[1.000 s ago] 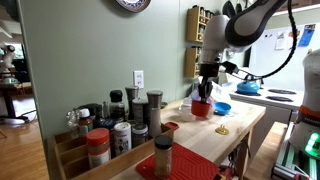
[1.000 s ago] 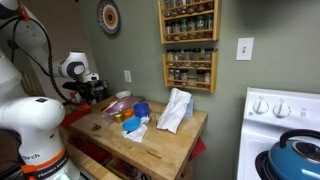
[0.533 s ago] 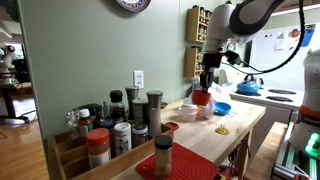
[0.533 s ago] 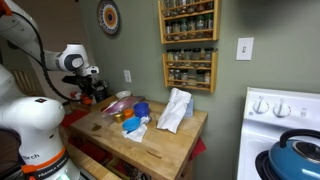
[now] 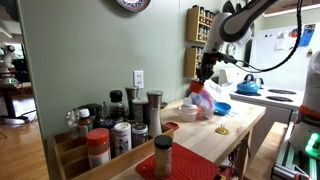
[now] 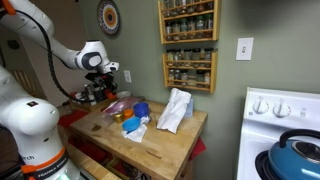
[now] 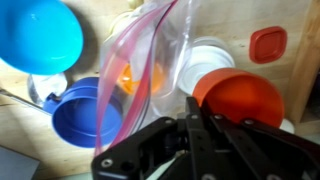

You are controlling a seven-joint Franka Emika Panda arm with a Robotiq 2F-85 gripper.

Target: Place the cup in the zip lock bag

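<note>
My gripper is shut on the rim of a red cup and holds it in the air above the far end of the wooden table. In the wrist view the fingers pinch the edge of the cup. The clear zip lock bag with a pink seal lies just left of the cup, its mouth facing up, with something orange behind it. The bag also shows in an exterior view, below the gripper.
A blue bowl, a blue cup, a white lid and a red lid lie around the bag. A white cloth stands on the table. Spice bottles crowd the near end.
The gripper has carried the red cup further up and across, over the bag.
</note>
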